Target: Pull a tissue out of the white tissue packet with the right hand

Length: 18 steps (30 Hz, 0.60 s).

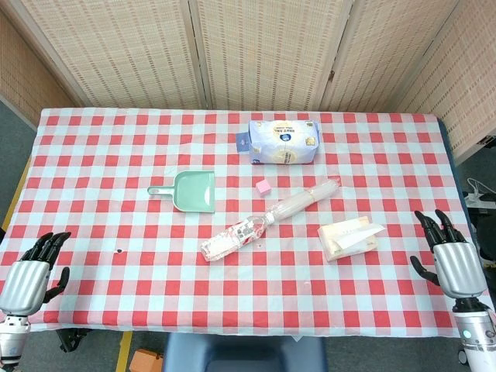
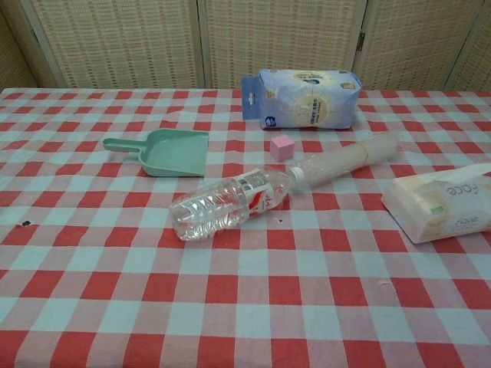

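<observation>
The white tissue packet (image 1: 348, 239) lies on the red-checked table, right of centre, with a tissue tip sticking out toward the right; in the chest view the packet (image 2: 441, 207) sits at the right edge. My right hand (image 1: 452, 261) hovers at the table's front right corner, fingers apart and empty, about a hand's width right of the packet. My left hand (image 1: 29, 271) is at the front left corner, fingers apart, holding nothing. Neither hand shows in the chest view.
A clear plastic bottle (image 1: 233, 238) lies on its side mid-table, with a clear tube (image 1: 304, 200) beside its cap. A green dustpan (image 1: 188, 191), a small pink cube (image 1: 263, 186) and a blue-white bag (image 1: 284, 142) lie further back.
</observation>
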### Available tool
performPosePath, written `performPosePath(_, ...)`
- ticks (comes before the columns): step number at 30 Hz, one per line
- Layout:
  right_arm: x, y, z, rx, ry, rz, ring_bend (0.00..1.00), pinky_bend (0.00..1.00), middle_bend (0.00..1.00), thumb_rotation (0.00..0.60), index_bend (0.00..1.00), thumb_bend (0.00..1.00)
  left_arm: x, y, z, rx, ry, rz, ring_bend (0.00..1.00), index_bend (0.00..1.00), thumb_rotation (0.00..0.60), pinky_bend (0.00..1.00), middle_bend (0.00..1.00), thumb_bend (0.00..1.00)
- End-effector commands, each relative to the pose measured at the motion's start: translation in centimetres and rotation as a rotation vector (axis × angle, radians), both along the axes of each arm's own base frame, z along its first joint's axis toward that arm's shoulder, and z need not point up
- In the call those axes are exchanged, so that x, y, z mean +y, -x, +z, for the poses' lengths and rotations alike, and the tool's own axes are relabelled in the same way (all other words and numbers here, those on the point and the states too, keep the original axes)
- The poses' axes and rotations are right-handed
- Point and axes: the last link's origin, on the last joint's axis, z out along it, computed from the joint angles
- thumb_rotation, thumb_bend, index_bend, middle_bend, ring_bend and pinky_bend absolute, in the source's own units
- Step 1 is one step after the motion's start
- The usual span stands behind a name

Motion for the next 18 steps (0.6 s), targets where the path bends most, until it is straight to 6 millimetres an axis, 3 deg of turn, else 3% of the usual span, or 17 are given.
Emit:
performPosePath(1, 0.0, 0.0, 0.0, 0.002, 0.000, -0.003, 0.02, 0.32, 0.17, 0.600, 0.06, 0.20, 0.0, 0.0, 0.0, 0.000, 0.000, -0.003, 0.08, 0.12, 0.600, 0.32, 0.13, 0.53)
performPosePath(13, -0.4, 0.1, -0.5, 0.032, -0.004, -0.001, 0.04, 0.37, 0.17, 0.600, 0.07, 0.20, -0.1, 0.0, -0.1, 0.002, 0.008, -0.007, 0.08, 0.12, 0.600, 0.32, 0.13, 0.52)
performPosePath(15, -0.6, 0.1, -0.6, 0.045, 0.007, 0.013, 0.10, 0.41, 0.18, 0.600, 0.07, 0.20, -0.1, -0.1, -0.1, 0.001, 0.010, -0.010, 0.08, 0.12, 0.600, 0.33, 0.13, 0.52)
performPosePath(18, -1.1, 0.1, -1.1, 0.074, 0.046, 0.035, 0.29, 0.53, 0.32, 0.600, 0.12, 0.20, -0.2, -0.2, -0.1, 0.002, 0.009, -0.016, 0.08, 0.12, 0.600, 0.33, 0.13, 0.52)
